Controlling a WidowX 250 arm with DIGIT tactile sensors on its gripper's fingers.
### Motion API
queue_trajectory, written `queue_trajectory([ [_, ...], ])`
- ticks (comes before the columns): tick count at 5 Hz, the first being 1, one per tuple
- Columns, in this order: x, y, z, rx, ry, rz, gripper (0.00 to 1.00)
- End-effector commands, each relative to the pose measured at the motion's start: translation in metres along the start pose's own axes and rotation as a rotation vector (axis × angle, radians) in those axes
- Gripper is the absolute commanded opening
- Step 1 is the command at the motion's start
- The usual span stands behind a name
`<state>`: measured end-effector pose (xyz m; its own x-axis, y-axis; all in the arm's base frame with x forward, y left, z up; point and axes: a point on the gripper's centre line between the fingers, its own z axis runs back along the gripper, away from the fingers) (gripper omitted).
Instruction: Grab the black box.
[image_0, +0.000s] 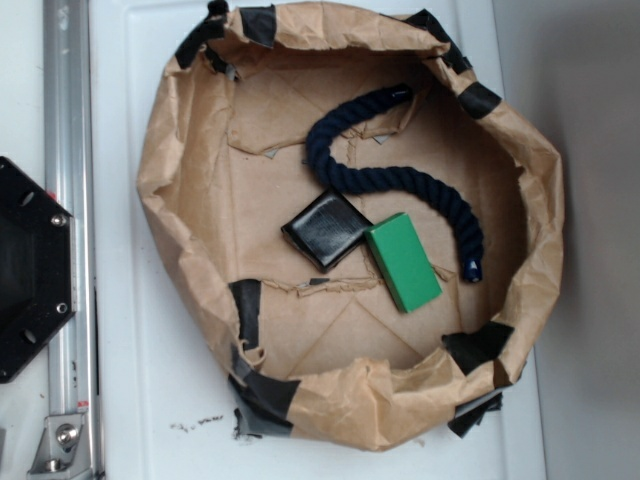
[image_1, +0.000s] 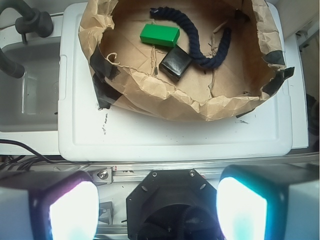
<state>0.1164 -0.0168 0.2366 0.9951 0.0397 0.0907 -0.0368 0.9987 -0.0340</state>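
The black box (image_0: 326, 231) (image_1: 176, 64) lies flat on the floor of a round brown paper nest (image_0: 175, 180) (image_1: 165, 102), near its middle, turned diamond-wise in the exterior view. Its glossy top shows no label or writing that can be read. The green block (image_0: 402, 261) (image_1: 159, 35) lies just beside one of its edges, touching or nearly so, and also carries no visible print. The dark navy rope (image_0: 400, 175) (image_1: 200, 37) snakes past the box's other side, one bend close against its corner. Strips of black tape (image_0: 265, 400) (image_1: 105, 65) patch the paper rim. The nest sits on a white tray (image_0: 140, 360) (image_1: 175, 135).

The gripper (image_1: 157, 207) is well apart from the nest, above the black base plate (image_0: 30, 270) (image_1: 170, 200) beside a metal rail (image_0: 70, 150). Its two pads (image_1: 75, 210) stand wide apart, holding nothing.
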Motion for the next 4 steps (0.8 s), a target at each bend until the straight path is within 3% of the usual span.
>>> queue_trajectory([
  [1, 0.000, 0.000, 0.000, 0.000, 0.000, 0.000, 1.00],
  [3, 0.071, 0.000, -0.034, 0.099, -0.017, 0.100, 1.00],
  [4, 0.090, 0.012, -0.064, 0.080, -0.055, 0.318, 1.00],
])
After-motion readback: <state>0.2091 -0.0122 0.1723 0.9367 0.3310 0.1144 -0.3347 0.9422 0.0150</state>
